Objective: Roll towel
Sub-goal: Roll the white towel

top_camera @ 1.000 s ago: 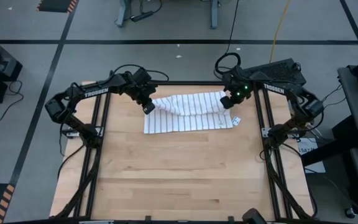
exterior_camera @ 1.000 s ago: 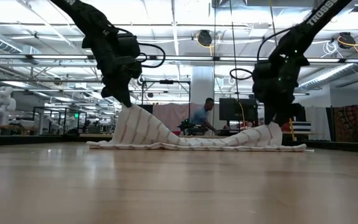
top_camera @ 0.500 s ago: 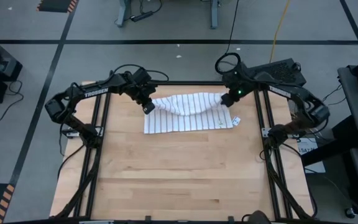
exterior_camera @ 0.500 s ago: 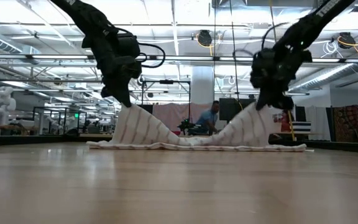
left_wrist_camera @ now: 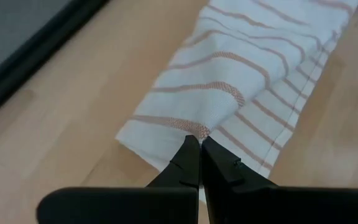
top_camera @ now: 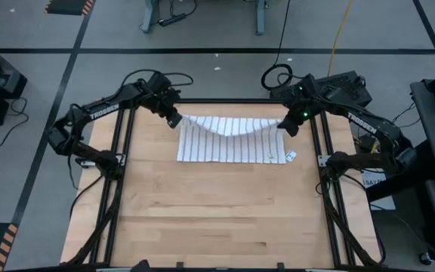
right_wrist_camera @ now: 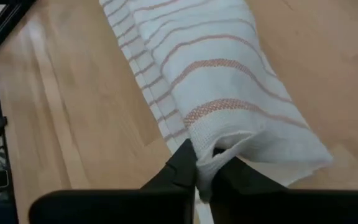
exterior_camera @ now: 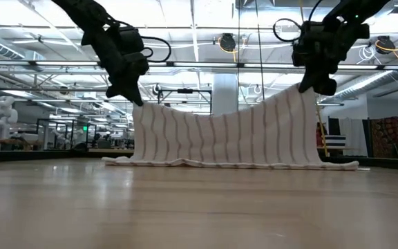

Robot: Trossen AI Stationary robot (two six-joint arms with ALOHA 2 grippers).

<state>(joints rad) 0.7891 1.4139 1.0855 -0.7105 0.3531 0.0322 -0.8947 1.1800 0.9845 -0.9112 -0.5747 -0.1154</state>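
Note:
The towel [top_camera: 231, 140], white with narrow dark stripes, lies across the far part of the table. In the low view it stands like a curtain [exterior_camera: 220, 138], its top edge sagging in the middle and its lower edge on the wood. A small white tag [top_camera: 290, 156] sticks out at its near right corner. My left gripper [top_camera: 174, 121] is shut on the towel's far left corner. My right gripper [top_camera: 289, 128] is shut on its far right corner. Both are raised above the table. My left gripper pinches the towel's far left corner [left_wrist_camera: 193, 129] between its two fingers. It comes slanting down from the far left. The cloth hangs below the fingers [exterior_camera: 135, 100] and its lower part rests on the table. My right gripper pinches the towel's far right corner [right_wrist_camera: 211, 157] between its two fingers; the edge there is bunched into a small fold. It slants down from the far right. The cloth hangs from the fingers [exterior_camera: 308, 88] down to the table.
Black frame rails [top_camera: 123, 151] run along the table's left, right and far edges, close to both arms. The bare wooden top [top_camera: 217, 219] stretches from the towel to the near edge.
Both grippers have risen, the right one much more. The towel's far edge has gone up with them and spread out from two low peaks into one upright sheet. Its near edge has stayed on the table.

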